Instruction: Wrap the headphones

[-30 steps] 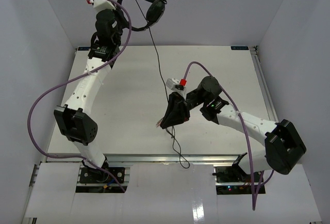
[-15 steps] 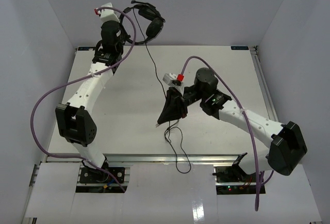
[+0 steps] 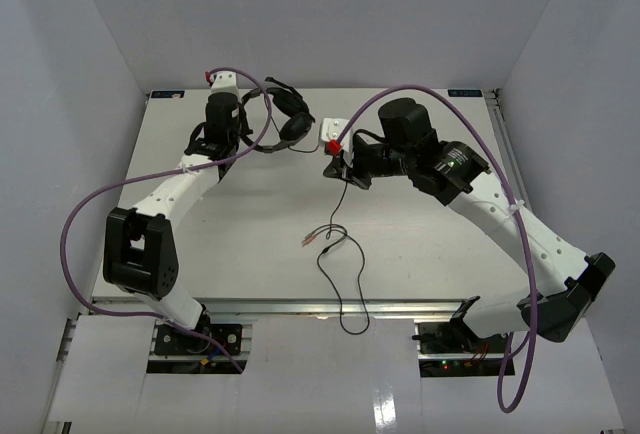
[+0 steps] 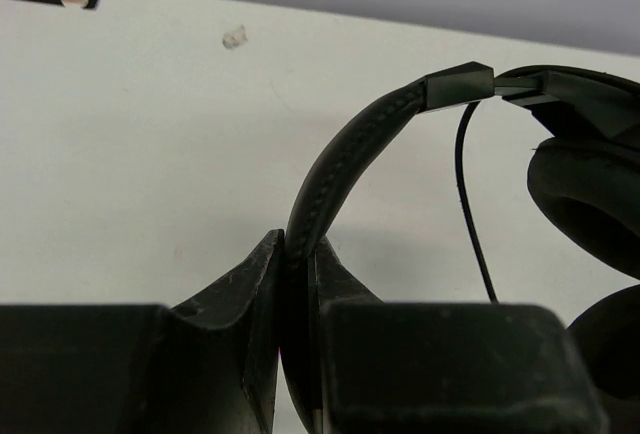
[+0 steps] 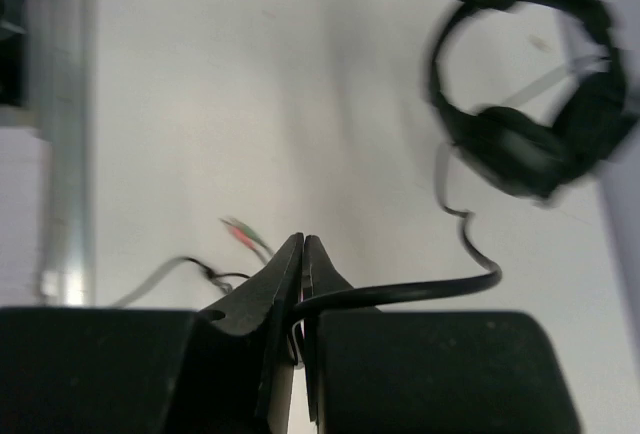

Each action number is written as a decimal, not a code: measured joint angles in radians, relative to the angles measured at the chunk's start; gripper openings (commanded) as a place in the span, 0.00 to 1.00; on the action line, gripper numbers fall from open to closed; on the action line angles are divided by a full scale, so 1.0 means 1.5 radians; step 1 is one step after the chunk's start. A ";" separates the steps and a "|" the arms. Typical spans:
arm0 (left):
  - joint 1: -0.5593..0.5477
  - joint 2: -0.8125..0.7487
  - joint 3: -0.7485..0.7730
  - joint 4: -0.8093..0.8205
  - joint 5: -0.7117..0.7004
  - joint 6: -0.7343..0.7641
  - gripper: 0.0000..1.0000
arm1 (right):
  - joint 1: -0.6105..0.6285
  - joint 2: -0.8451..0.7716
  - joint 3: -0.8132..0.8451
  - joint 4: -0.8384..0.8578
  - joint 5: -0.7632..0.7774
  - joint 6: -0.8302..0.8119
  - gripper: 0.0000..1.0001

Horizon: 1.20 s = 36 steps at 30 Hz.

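The black headphones [image 3: 288,119] hang above the back of the table, ear cups right of my left gripper. My left gripper [image 3: 222,146] is shut on the padded headband [image 4: 345,159]; an ear cup [image 4: 590,189] shows at the right of the left wrist view. My right gripper [image 3: 336,166] is shut on the thin black cable [image 5: 420,289], which runs from the headphones [image 5: 525,139] through the jaws. The rest of the cable [image 3: 338,274] trails toward the front edge, with its reddish and green plugs [image 3: 312,237] lying mid-table; the plugs also show in the right wrist view [image 5: 243,234].
A small white mount [image 3: 330,134] sits on my right gripper. Thick purple robot cables [image 3: 90,204] arc over both arms. White walls enclose the table on three sides. A metal rail [image 3: 300,306] runs along the front edge.
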 measured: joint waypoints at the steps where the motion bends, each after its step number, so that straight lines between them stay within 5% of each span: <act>1: 0.000 -0.003 -0.013 -0.003 0.013 0.000 0.00 | 0.003 0.006 0.015 -0.012 0.052 -0.027 0.08; 7: -0.013 -0.004 -0.054 -0.029 0.085 0.010 0.00 | 0.019 0.010 0.037 -0.030 0.280 -0.167 0.08; 14: -0.045 -0.004 -0.060 -0.045 0.149 0.021 0.00 | 0.045 0.026 0.091 -0.032 0.347 -0.230 0.08; 23: -0.068 -0.004 -0.061 -0.044 0.182 -0.010 0.00 | 0.077 0.037 0.117 -0.045 0.283 -0.262 0.08; 36: 0.049 0.002 0.055 -0.057 0.214 -0.201 0.00 | 0.078 -0.028 0.089 -0.119 0.187 -0.298 0.08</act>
